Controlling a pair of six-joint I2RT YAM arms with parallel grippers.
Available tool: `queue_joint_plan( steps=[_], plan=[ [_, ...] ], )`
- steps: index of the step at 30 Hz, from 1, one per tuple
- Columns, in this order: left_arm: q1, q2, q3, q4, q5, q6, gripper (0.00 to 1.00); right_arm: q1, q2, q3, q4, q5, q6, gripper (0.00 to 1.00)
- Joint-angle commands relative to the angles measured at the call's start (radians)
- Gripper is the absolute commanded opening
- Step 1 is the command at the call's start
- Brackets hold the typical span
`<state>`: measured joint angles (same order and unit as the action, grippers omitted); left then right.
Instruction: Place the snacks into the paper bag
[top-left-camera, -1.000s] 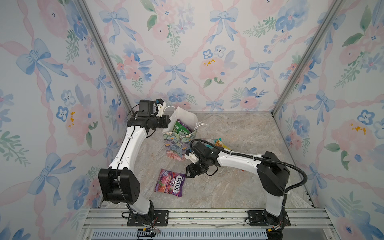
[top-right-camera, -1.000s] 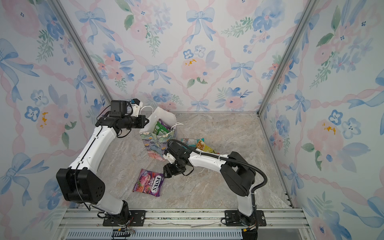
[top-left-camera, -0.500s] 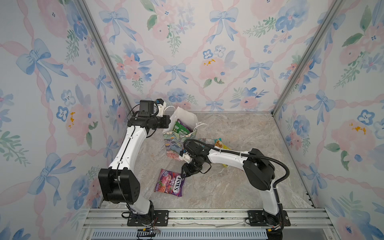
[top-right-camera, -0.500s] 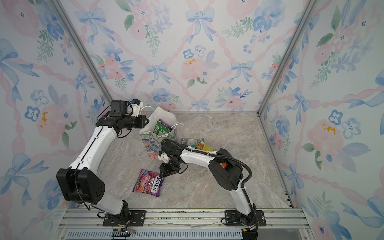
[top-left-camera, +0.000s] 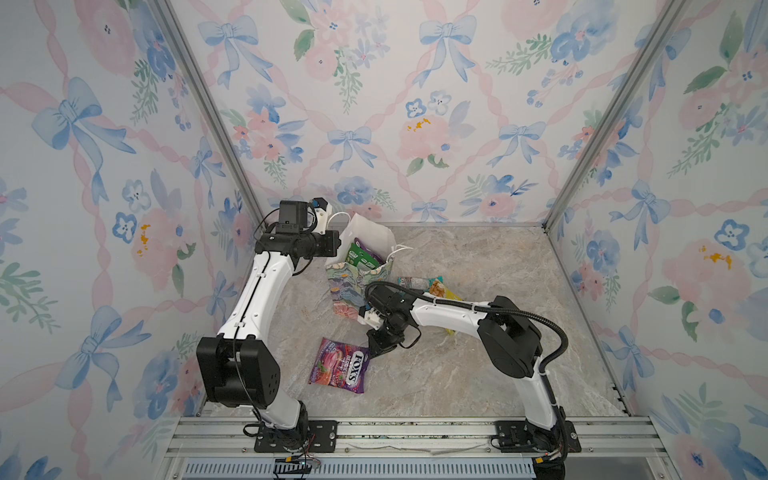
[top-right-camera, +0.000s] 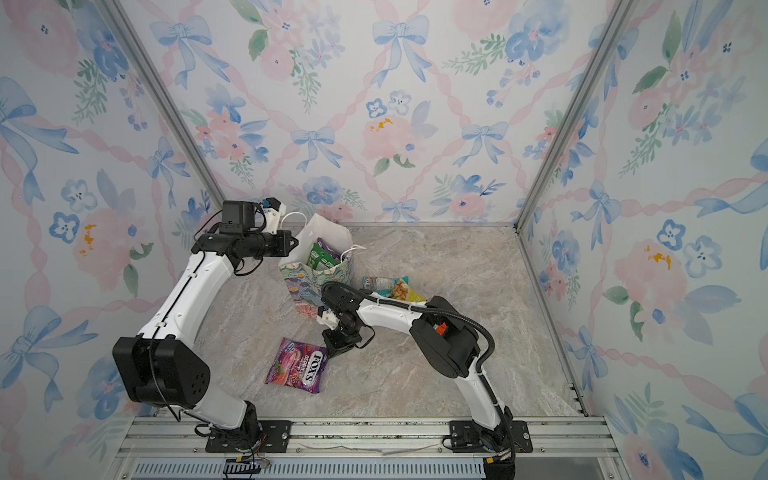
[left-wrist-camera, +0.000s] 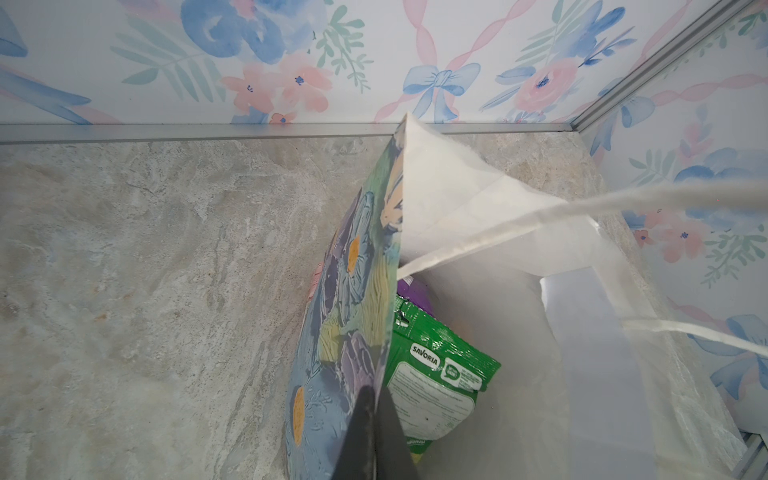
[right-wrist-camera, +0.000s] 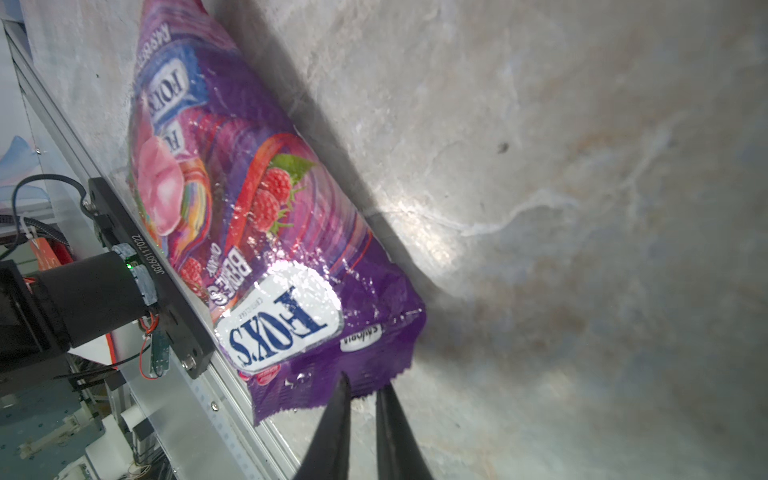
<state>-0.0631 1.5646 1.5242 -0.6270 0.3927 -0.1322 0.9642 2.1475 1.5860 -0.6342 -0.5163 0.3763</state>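
Right wrist view shows the right gripper (right-wrist-camera: 363, 384) narrowed to a slim gap, its dark fingertips (right-wrist-camera: 341, 388) closing on the crimped end of a purple candy packet (right-wrist-camera: 249, 199), which lies on the marbled table (right-wrist-camera: 582, 208). In both top views that packet (top-left-camera: 340, 365) (top-right-camera: 297, 365) sits near the front of the table, left of centre, with the right gripper (top-left-camera: 376, 351) reaching across to its right-hand edge. The flowered paper bag (top-left-camera: 357, 286) (top-right-camera: 307, 282) stands upright farther back, mouth open and white inside. The left gripper (top-left-camera: 337, 245) (top-right-camera: 293, 245) meets the bag's left rim; the left wrist view shows it (left-wrist-camera: 376, 395) clamped tight on that wall of the bag (left-wrist-camera: 345, 311), one finger outside and one inside. A green packet (left-wrist-camera: 436, 374) (top-left-camera: 359, 257) stands inside the bag, with a bit of purple wrapper (left-wrist-camera: 409, 291) behind it. A white cord handle (left-wrist-camera: 540, 216) crosses the mouth. Just right of the bag, a teal packet (top-left-camera: 411, 282) and a yellow packet (top-left-camera: 442, 291) lie on the table, partly behind the right arm.
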Motion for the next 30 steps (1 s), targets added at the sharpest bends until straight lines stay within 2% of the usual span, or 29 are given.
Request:
queue_joint_plan(
  steps=[1,7,15,19,23,30],
  plan=[
    [-0.004,-0.009,-0.017,-0.019,-0.005,0.017,0.00,-0.001,0.008,0.018,-0.022,0.011,-0.006,0.09],
    [-0.004,-0.009,-0.017,-0.019,-0.005,0.017,0.00,-0.018,-0.053,-0.054,0.007,0.036,0.004,0.02],
    [-0.004,-0.009,-0.016,-0.019,-0.003,0.018,0.00,-0.097,-0.193,-0.225,0.022,0.096,-0.003,0.01],
    [-0.004,-0.005,-0.018,-0.019,-0.003,0.017,0.00,-0.130,-0.270,-0.301,0.096,0.094,0.017,0.02],
    [-0.004,-0.004,-0.017,-0.019,-0.004,0.017,0.00,-0.113,-0.286,-0.318,0.182,0.097,0.041,0.04],
    [-0.004,-0.005,-0.017,-0.019,-0.004,0.017,0.00,-0.021,-0.225,-0.245,0.199,0.122,0.003,0.10]
  ],
)
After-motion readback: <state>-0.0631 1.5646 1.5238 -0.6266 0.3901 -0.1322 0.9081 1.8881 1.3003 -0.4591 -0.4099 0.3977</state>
